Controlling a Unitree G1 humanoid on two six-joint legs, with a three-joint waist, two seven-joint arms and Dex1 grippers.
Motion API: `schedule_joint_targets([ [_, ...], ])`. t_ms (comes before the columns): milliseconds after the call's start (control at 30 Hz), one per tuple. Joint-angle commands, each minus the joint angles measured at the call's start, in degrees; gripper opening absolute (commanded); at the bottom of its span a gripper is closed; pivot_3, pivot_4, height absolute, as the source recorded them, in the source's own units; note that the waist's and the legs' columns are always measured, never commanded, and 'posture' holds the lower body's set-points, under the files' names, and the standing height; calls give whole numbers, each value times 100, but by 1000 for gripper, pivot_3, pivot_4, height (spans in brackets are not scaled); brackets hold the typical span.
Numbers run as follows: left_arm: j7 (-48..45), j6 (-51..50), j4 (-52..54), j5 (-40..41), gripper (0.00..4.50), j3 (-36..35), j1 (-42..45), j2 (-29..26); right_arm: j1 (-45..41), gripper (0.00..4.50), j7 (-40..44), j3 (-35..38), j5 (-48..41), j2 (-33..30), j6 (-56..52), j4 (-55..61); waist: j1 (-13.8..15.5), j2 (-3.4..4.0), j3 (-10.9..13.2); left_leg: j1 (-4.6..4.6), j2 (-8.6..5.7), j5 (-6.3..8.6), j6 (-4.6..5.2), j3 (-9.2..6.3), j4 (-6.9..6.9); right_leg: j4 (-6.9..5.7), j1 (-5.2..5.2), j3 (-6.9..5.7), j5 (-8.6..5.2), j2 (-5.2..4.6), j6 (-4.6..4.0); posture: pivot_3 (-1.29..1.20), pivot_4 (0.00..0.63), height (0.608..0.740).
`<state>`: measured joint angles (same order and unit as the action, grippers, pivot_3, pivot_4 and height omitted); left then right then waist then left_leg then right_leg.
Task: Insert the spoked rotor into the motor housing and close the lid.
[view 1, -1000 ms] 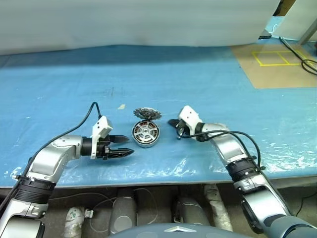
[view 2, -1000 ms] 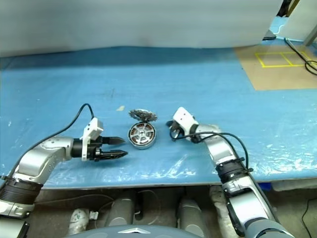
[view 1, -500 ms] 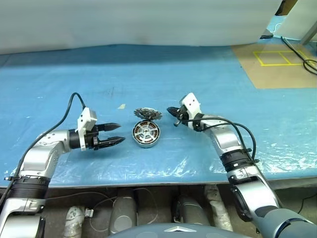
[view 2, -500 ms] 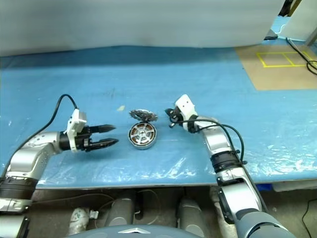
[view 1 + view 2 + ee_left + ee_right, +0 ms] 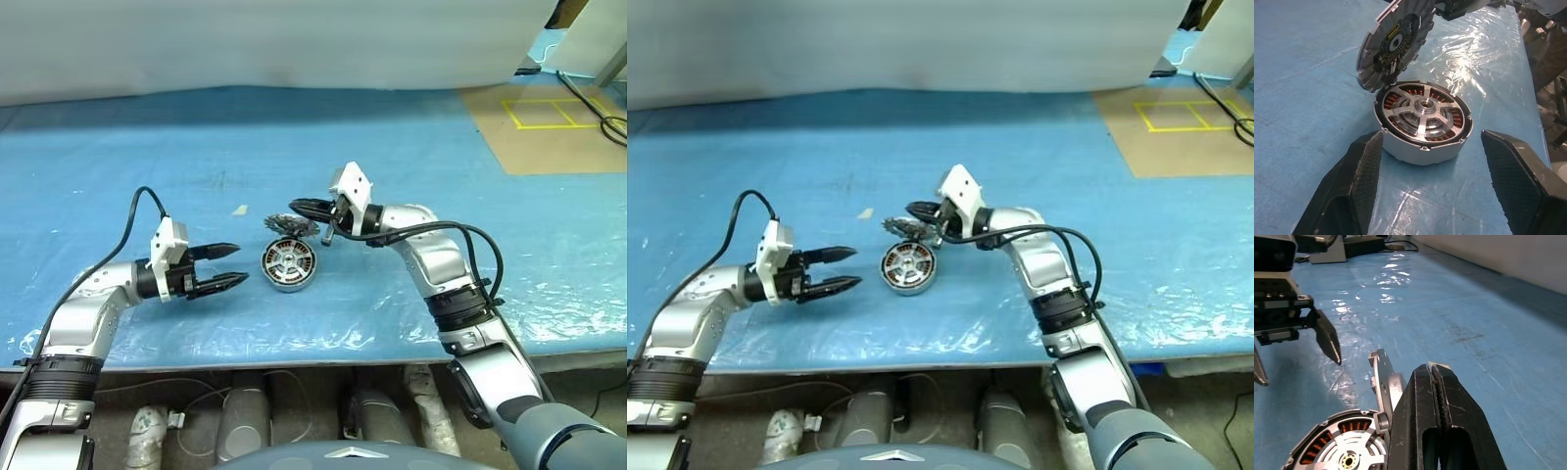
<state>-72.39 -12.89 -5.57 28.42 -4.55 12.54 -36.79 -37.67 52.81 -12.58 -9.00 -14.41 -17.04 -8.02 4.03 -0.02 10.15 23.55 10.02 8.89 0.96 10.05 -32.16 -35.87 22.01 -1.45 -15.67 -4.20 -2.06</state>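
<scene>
The motor housing (image 5: 288, 267) lies flat on the blue sheet. The spoked rotor (image 5: 1422, 111) sits inside it, and copper coils show between its silver spokes. The lid (image 5: 291, 224) stands tilted up from the housing's far edge, its dark toothed face (image 5: 1395, 43) turned toward the housing. My right gripper (image 5: 298, 208) is shut and empty. It points leftward just above and behind the lid's top edge; I cannot tell whether it touches. My left gripper (image 5: 242, 264) is open, level and just left of the housing. Its fingers (image 5: 1362, 178) flank the housing in the left wrist view.
A crinkled blue plastic sheet (image 5: 411, 313) covers the table, whose front edge runs below both arms. A small beige scrap (image 5: 240, 210) lies behind the left gripper. At the far right is a brown board with yellow tape (image 5: 549, 116). A white wall rises behind.
My right gripper has risen and swung left, from beside the housing to the lid's top edge. The left gripper lifted a little and rolled. Housing and lid have not moved.
</scene>
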Motion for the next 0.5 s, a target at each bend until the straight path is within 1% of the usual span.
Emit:
schedule_joint_targets([
  [33,-27,88,218,86,3343,-166,-62,-80,-30,0,261,-200,-61,-100,-7,292,-3,0,0,-1,0,0,0,0,0,-1,0,0,0,0,0,0,150,740],
  [233,-149,210,166,110,3343,-264,-142,-176,55,0,623,-429,-128,-261,-168,278,-2,0,0,0,0,-1,-2,0,1,0,1,0,0,0,0,0,150,740],
  [367,-125,226,152,60,3343,-250,-132,-215,184,0,762,-542,-51,-257,-190,-296,-3,-1,-1,-1,0,0,-1,0,-1,-1,0,1,0,0,0,0,150,740],
  [500,-90,217,258,63,3343,-238,-226,-200,350,0,919,-739,42,-257,-178,-608,-1,0,-1,-1,0,0,0,0,-3,-1,-2,0,0,0,0,0,150,740],
])
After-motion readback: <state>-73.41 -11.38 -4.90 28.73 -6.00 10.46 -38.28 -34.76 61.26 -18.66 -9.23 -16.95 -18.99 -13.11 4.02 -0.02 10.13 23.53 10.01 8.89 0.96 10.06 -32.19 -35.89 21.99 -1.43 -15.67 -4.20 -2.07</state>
